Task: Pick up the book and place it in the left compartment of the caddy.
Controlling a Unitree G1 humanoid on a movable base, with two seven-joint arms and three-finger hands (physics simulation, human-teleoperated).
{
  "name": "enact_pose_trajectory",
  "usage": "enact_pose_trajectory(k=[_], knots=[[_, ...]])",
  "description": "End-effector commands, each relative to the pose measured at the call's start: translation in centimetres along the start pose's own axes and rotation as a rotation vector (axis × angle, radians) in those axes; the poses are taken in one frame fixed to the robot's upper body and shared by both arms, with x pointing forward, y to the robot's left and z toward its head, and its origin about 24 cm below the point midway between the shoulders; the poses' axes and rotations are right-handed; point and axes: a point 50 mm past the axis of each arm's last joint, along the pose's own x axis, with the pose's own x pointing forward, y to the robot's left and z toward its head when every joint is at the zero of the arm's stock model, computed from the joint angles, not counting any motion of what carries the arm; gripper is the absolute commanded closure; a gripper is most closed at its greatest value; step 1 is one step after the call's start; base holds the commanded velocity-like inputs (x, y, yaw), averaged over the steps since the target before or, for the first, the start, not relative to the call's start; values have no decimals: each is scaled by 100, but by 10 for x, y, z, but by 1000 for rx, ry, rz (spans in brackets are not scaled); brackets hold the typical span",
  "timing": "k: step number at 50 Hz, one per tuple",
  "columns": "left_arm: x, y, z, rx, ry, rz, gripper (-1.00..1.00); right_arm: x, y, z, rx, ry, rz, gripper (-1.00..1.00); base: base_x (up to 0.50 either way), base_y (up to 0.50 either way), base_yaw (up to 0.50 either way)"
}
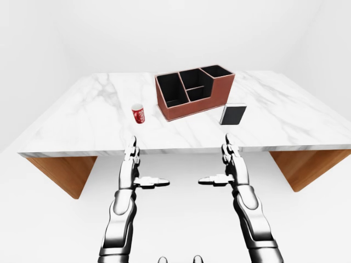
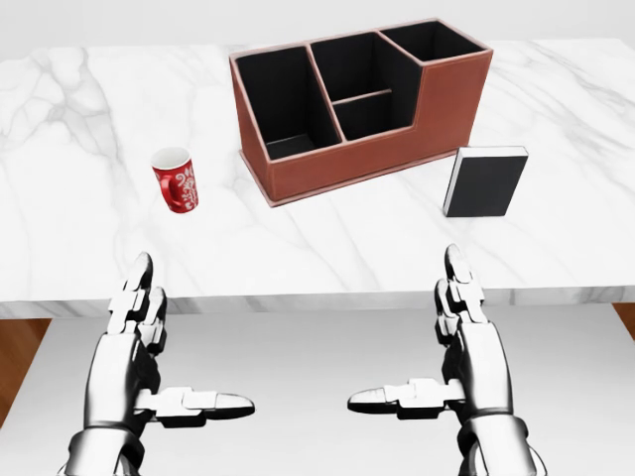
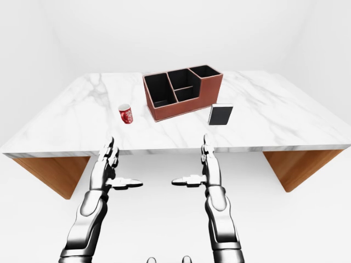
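Nearest the cameras, both arms reach in from the bottom of the head view, just past the bench edge and mostly over the white floor. The left hand [image 2: 149, 347] is released: its fingers point straight up the view toward the bench and its thumb sticks out sideways to the right, gripping nothing. The right hand [image 2: 451, 342] mirrors it, fingers extended upward, thumb pointing left, equally empty. The two thumbs aim at each other with a clear gap between them.

Beyond the hands lies the white marble bench [image 2: 298, 248], its near edge running across the head view just below the fingertips; the eye views show wooden supports under both ends.

On the bench, up from the right hand, stands the book [image 2: 485, 181]. It has a dark cover and a pale page edge along its top and left side. It seems to stand upright, its cover facing the cameras, its long axis roughly vertical with a slight lean to the right. It sits just beside the caddy's near right corner; whether they touch is not clear.

At left, well apart from the book, a red cup [image 2: 176, 179] with white markings stands upright.

Farthest is the reddish-brown caddy [image 2: 357, 164], set at an angle, black-lined. Its left compartment [image 2: 283, 104] is the large one and holds nothing visible.
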Motion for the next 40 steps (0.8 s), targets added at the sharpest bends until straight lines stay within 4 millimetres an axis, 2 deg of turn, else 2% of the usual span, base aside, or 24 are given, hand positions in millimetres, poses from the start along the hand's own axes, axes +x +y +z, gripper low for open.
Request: enact_pose_trajectory(k=[1,7,11,22,29,33,40], knots=[[2,8,8,-1,-6,-2,-100,6,-5,7,-6,-11,0,-100,0,0,0],[5,7,23,-11,-48,-14,-100,10,-2,17,-18,-25,5,-100,0,0,0],[3,4,49,-2,-159,-31,-100,12,-2,36,-25,-97,1,-100,0,0,0],[-9,7,127,11,-503,-37,-100,9,-3,95,-48,-346,1,-100,0,0,0],[-21,10,164,17,-679,-38,-100,-7,-8,141,-51,-559,3,-100,0,0,0],[-22,10,168,17,-697,-36,-100,-13,-6,152,-57,-616,6,-100,10,0,0],[-27,9,170,17,-712,-32,-100,-17,-2,157,-60,-640,22,-100,33,0,0]])
